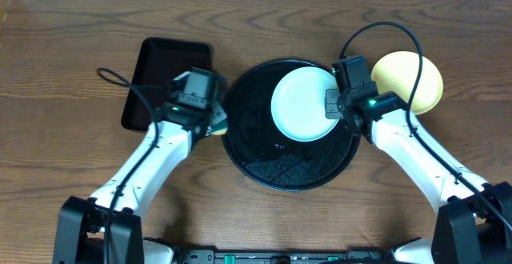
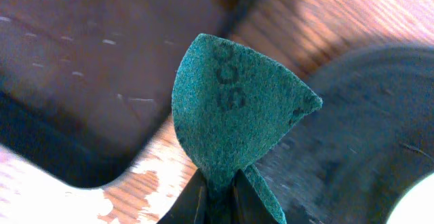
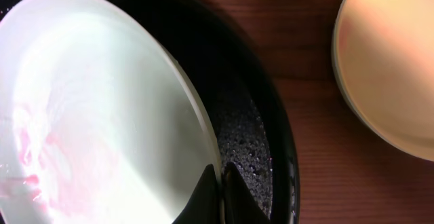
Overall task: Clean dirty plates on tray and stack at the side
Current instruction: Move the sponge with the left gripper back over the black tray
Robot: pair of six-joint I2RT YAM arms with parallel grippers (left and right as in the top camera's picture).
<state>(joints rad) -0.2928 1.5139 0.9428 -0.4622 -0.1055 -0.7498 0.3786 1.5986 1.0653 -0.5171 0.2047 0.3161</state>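
Observation:
The round black tray [image 1: 284, 166] lies at the table's middle. A pale whitish plate [image 1: 300, 104] sits tilted in its upper right part. My right gripper [image 1: 332, 104] is shut on this plate's right rim. In the right wrist view the fingers [image 3: 220, 190] pinch the rim of the plate [image 3: 102, 102], which has a pink smear at its lower left, over the tray [image 3: 254, 125]. A pale yellow plate [image 1: 410, 80] lies on the table right of the tray; it also shows in the right wrist view [image 3: 393, 61]. My left gripper [image 1: 212, 118] is shut on a green scouring pad [image 2: 237, 102] at the tray's left edge. A third plate is not in view.
A rectangular black tray [image 1: 160, 76] lies at the left, just behind the left gripper; it also shows in the left wrist view [image 2: 47, 149]. The round tray's base [image 2: 366, 115] is right of the pad. Cables loop above both arms. The table is brown wood.

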